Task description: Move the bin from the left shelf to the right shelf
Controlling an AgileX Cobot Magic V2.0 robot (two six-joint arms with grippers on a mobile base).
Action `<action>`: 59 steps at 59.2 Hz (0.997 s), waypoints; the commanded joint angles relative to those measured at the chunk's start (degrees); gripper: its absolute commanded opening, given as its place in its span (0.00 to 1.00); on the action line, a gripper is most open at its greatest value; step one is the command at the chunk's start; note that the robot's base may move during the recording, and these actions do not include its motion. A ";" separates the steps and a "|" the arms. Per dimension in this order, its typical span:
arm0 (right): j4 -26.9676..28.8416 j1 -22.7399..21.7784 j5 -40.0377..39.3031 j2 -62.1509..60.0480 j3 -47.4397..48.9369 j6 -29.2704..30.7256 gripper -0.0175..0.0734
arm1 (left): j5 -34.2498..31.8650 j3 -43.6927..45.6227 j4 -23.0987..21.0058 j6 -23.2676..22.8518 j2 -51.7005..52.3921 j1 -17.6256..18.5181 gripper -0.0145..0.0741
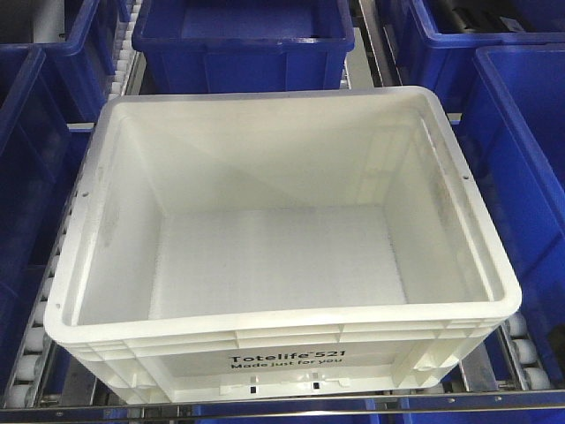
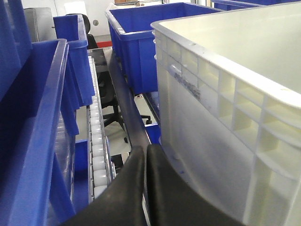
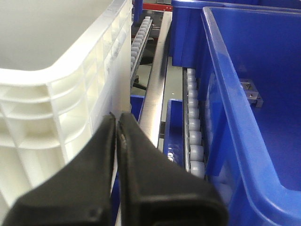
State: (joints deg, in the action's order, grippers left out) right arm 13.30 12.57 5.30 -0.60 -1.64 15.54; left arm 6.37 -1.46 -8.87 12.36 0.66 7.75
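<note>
The white bin [image 1: 274, 261] fills the middle of the front view, empty, its "Totelife 521" print facing me. It stands on grey rails with white rollers [image 1: 26, 353]; I cannot tell whether this rack is the right shelf. My left gripper [image 2: 146, 149] is shut with nothing between its fingers, low and close against the bin's left wall [image 2: 202, 141]. On the other side, my right gripper [image 3: 116, 117] is shut and empty too, beside the bin's ribbed right wall [image 3: 89, 94]. Neither gripper shows in the front view.
Dark blue crates hem the bin in: one behind [image 1: 238, 44], one left [image 1: 22, 177], one right [image 1: 525, 159]. A roller rail [image 2: 99, 141] separates my left gripper from a blue crate [image 2: 42, 117]. Another rail [image 3: 194, 136] runs beside the right blue crate [image 3: 254, 94].
</note>
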 commanded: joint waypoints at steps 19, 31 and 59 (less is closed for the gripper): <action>-0.28 -0.03 -3.98 -0.59 -1.09 0.01 0.18 | -4.59 -1.05 -0.48 -0.59 0.89 0.26 0.16; -0.28 -0.03 -3.98 -0.59 -1.09 0.01 0.18 | -4.59 -1.05 -0.48 -0.59 0.89 0.26 0.16; -0.28 -0.03 -3.98 -0.59 -1.09 0.01 0.18 | -4.59 -1.05 -0.48 -0.59 0.89 0.26 0.16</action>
State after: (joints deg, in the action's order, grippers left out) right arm 13.30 12.57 5.32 -0.60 -1.64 15.41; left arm 6.37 -1.46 -8.87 12.36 0.66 7.75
